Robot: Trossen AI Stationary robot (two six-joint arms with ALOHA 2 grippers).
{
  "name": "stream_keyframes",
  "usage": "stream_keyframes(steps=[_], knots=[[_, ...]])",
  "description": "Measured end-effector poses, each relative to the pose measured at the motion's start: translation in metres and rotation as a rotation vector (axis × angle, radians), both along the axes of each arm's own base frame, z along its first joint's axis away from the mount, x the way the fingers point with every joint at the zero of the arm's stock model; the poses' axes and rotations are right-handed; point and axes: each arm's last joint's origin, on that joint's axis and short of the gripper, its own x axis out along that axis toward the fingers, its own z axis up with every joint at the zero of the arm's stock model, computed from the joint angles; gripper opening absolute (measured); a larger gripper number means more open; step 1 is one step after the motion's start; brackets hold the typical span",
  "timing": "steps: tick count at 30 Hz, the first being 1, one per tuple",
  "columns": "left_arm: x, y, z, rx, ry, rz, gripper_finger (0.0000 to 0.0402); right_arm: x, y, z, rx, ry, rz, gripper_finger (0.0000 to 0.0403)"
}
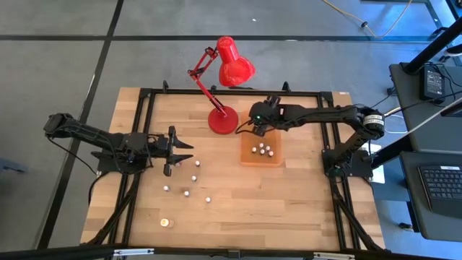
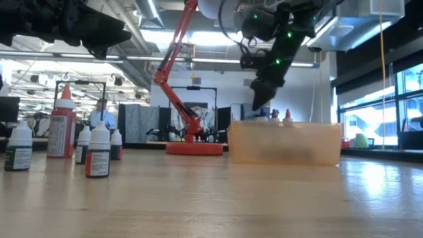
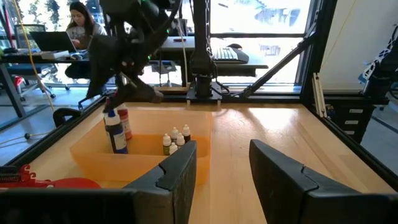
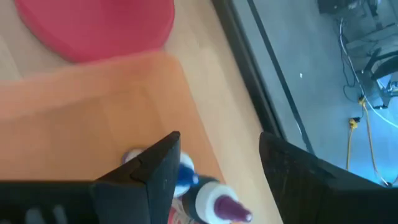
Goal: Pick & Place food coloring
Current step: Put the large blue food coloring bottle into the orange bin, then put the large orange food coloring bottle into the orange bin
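Observation:
Several tiny white-capped food coloring bottles (image 1: 193, 178) stand loose on the wooden table, just on the near side of my left gripper (image 1: 189, 151), which hovers open above the table. A few small bottles (image 1: 261, 150) stand inside the orange tray (image 1: 274, 160). Three taller ones, a dark blue bottle (image 3: 115, 134) and a red bottle (image 3: 125, 122) among them, stand upright at the tray's far end. My right gripper (image 4: 217, 140) hangs open above these three, its fingers to either side of the blue bottle's tip (image 4: 217, 205). In the low view it (image 2: 259, 92) is clear of the tray rim.
The red desk lamp's base (image 1: 223, 121) stands against the tray's far left corner, its arm and shade (image 1: 234, 63) reaching beyond the table's far edge. A black frame (image 1: 144, 97) borders the table. A taller red bottle with an orange tip stands near the near edge.

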Motion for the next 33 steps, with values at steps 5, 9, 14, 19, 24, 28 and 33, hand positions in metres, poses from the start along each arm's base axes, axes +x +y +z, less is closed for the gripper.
stream_keyframes(steps=[5, 9, 14, 19, 24, 28, 33], knots=[[0.0, 0.0, 0.0, 0.0, 0.0, 0.0, 0.0143, 0.007, 0.005, 0.022, -0.002, -0.012, 0.019, 0.022], [0.0, 0.0, 0.0, -0.003, 0.0, 0.0, 0.0143, 0.01, 0.016, 0.038, 0.023, -0.001, 0.019, 0.022], [0.0, 0.0, 0.0, -0.003, 0.0, 0.0, 0.0143, -0.003, 0.058, 0.054, 0.069, -0.005, 0.108, 0.022], [0.0, 0.0, 0.0, -0.033, -0.002, 0.001, 0.0143, -0.037, 0.11, 0.071, 0.141, -0.115, 0.248, 0.022], [0.0, 0.0, 0.0, -0.131, -0.007, 0.006, 0.0143, -0.074, 0.146, 0.064, 0.224, -0.245, 0.312, 0.022], [0.0, 0.0, 0.0, -0.143, -0.009, 0.006, 0.0143, -0.098, 0.164, 0.046, 0.191, -0.313, 0.375, 0.022], [0.0, 0.0, 0.0, -0.184, -0.012, 0.008, 0.0143, -0.128, 0.17, 0.025, 0.139, -0.346, 0.4, 0.022]])
